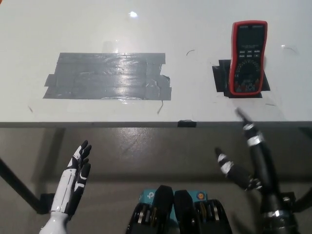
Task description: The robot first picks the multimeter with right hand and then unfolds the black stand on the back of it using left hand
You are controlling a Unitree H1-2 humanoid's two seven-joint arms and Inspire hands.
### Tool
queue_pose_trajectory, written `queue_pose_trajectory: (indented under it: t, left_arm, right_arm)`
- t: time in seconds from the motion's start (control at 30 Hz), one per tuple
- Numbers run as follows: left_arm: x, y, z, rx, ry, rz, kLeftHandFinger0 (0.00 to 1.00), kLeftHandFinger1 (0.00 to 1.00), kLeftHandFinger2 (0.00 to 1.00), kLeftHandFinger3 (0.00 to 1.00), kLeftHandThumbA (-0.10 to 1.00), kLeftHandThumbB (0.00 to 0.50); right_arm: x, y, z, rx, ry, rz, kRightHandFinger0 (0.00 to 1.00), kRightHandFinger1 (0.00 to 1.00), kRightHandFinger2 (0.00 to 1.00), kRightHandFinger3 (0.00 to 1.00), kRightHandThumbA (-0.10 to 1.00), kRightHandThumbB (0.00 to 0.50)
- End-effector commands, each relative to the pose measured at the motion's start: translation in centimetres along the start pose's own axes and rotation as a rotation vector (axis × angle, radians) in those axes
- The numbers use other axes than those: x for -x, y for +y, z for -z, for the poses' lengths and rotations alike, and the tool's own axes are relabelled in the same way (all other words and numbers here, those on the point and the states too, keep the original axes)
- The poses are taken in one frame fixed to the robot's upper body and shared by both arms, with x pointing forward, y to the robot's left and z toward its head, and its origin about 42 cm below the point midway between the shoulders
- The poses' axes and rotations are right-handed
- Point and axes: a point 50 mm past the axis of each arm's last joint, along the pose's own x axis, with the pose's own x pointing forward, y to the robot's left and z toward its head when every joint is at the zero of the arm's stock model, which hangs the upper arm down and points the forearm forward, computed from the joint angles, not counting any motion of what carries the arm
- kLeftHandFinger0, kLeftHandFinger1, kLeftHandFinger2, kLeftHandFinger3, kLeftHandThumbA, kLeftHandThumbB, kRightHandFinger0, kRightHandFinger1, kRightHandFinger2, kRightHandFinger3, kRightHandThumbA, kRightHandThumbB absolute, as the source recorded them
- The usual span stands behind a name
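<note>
Head view: a red-cased multimeter with a black face lies on a patch of black tape at the white surface's right side; its writing is too small to read. A wide grey tape patch lies well left. Below the surface's edge, the black right hand and white left hand hover with fingers spread, holding nothing.

Overhead light is glaring off the white worktop, leaving a bright spot near its far edge and sheen across the grey tape patch. The floor below is lying dim; focus is staying fairly sharp.
</note>
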Motion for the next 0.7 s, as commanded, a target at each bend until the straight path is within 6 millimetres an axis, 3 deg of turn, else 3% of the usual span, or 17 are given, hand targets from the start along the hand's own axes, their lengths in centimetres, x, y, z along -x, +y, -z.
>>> queue_pose_trajectory:
  t: [0.0,0.1,0.13,0.17,0.27,0.3,0.33,0.37,0.43,0.5,0.53,0.63,0.67]
  left_arm:
    - [0.8,0.2,-1.0,-0.004,-0.066,-0.022,1.00,1.00,1.00,1.00,1.00,0.066]
    - [0.8,0.2,-1.1,-0.004,-0.066,-0.023,1.00,1.00,1.00,1.00,1.00,0.067]
    - [0.7,0.2,-1.1,0.000,-0.065,-0.023,1.00,1.00,1.00,1.00,1.00,0.066]
    - [0.7,0.2,-1.2,0.001,-0.066,-0.023,1.00,1.00,1.00,1.00,1.00,0.065]
    - [0.7,0.2,-1.2,0.000,-0.068,-0.023,1.00,1.00,1.00,1.00,1.00,0.064]
    - [0.6,0.4,-1.2,-0.001,-0.071,-0.023,1.00,1.00,1.00,1.00,1.00,0.063]
    - [0.5,0.5,-1.3,-0.001,-0.072,-0.023,1.00,1.00,1.00,1.00,1.00,0.063]
    - [0.5,0.5,-1.3,-0.001,-0.072,-0.023,1.00,1.00,1.00,1.00,1.00,0.064]
    - [0.5,0.5,-1.3,-0.005,-0.072,-0.020,1.00,1.00,1.00,1.00,1.00,0.067]
    - [0.5,0.5,-1.3,-0.005,-0.072,-0.020,1.00,1.00,1.00,1.00,1.00,0.067]
    - [0.2,0.5,-1.4,-0.007,-0.078,-0.021,1.00,1.00,1.00,1.00,1.00,0.073]
    - [0.1,0.5,-1.4,-0.004,-0.077,-0.020,1.00,1.00,1.00,1.00,1.00,0.076]
    - [-0.1,0.6,-1.5,-0.007,-0.082,-0.017,1.00,1.00,1.00,1.00,1.00,0.084]
  right_arm:
    - [-5.3,-3.7,-4.9,0.036,-0.173,0.219,1.00,1.00,1.00,1.00,0.67,0.194]
    - [-5.4,-3.8,-5.0,0.036,-0.171,0.223,1.00,1.00,1.00,1.00,0.68,0.197]
    - [-8.6,-5.0,-6.0,0.057,-0.175,0.255,1.00,1.00,1.00,1.00,0.84,0.206]
    - [-10.2,-5.7,-6.6,0.064,-0.171,0.270,1.00,1.00,1.00,1.00,0.88,0.208]
    - [-10.9,-5.8,-6.8,0.065,-0.159,0.270,1.00,1.00,1.00,1.00,0.89,0.209]
    - [-13.4,-6.2,-6.8,0.057,-0.135,0.263,1.00,1.00,1.00,1.00,0.93,0.190]
    - [-14.5,-6.4,-6.8,0.053,-0.124,0.260,1.00,1.00,1.00,1.00,0.93,0.189]
    - [-14.6,-6.4,-6.8,0.053,-0.122,0.260,1.00,1.00,1.00,1.00,0.93,0.189]
    - [-16.6,-6.9,-6.8,0.065,-0.101,0.261,1.00,1.00,1.00,1.00,0.96,0.180]
    - [-16.7,-6.9,-6.8,0.065,-0.098,0.262,1.00,1.00,1.00,1.00,0.96,0.181]
    - [-19.2,-7.4,-6.5,0.077,-0.070,0.276,1.00,1.00,1.00,1.00,0.98,0.207]
    - [-20.3,-7.6,-6.4,0.076,-0.048,0.276,1.00,1.00,1.00,1.00,0.99,0.221]
    - [-21.6,-7.7,-6.5,0.067,-0.023,0.270,1.00,1.00,1.00,1.00,0.99,0.234]
